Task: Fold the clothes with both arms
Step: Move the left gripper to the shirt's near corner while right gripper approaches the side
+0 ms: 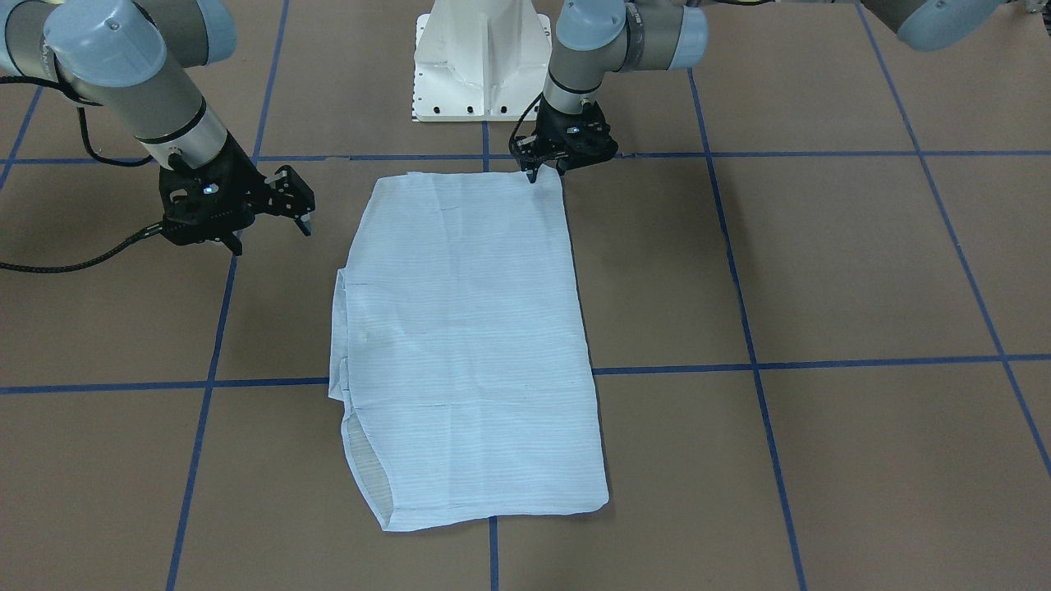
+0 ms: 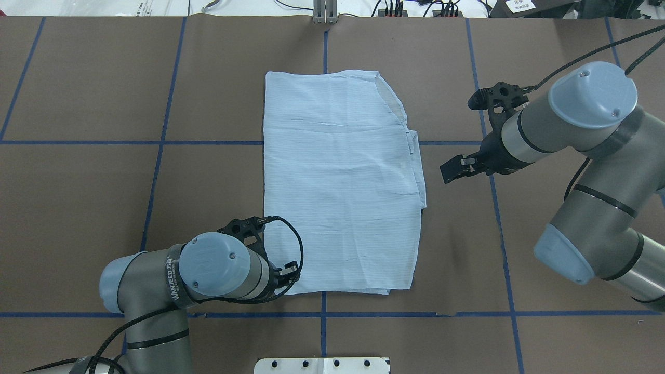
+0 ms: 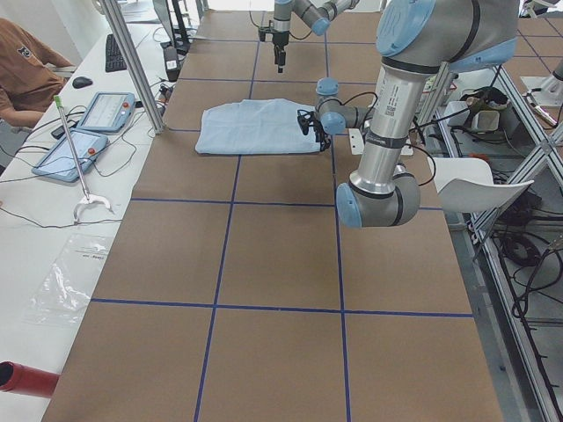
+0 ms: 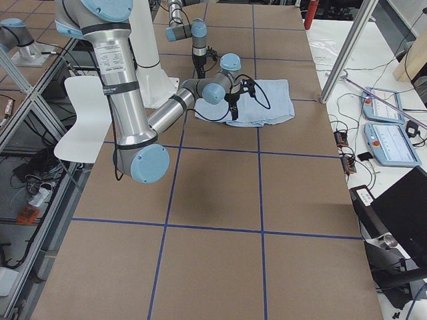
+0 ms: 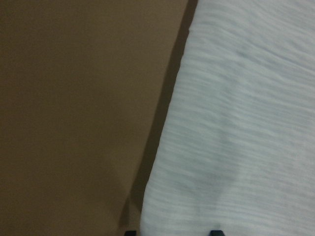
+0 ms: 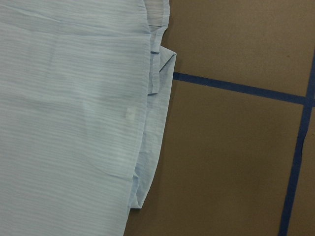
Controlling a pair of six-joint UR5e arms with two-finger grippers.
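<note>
Light blue striped shirt (image 1: 468, 345), folded to a rectangle, lies flat at the centre of the brown bench (image 1: 821, 263). Right gripper (image 1: 272, 236): jaws wide apart, holding nothing, beside the shirt. Left gripper (image 1: 534, 174): tips at the shirt's corner nearest the robot; the jaws are not clamped yet.

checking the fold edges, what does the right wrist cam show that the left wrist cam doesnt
Only the right wrist view: the shirt's uneven side, where under-layers stick out past the top layer, and blue tape lines on the table. Only the left wrist view: a clean straight shirt edge with a shadow beside it, and the tips of the left jaws at the frame's bottom, apart. Both: light blue striped cloth lying flat on brown table.
</note>
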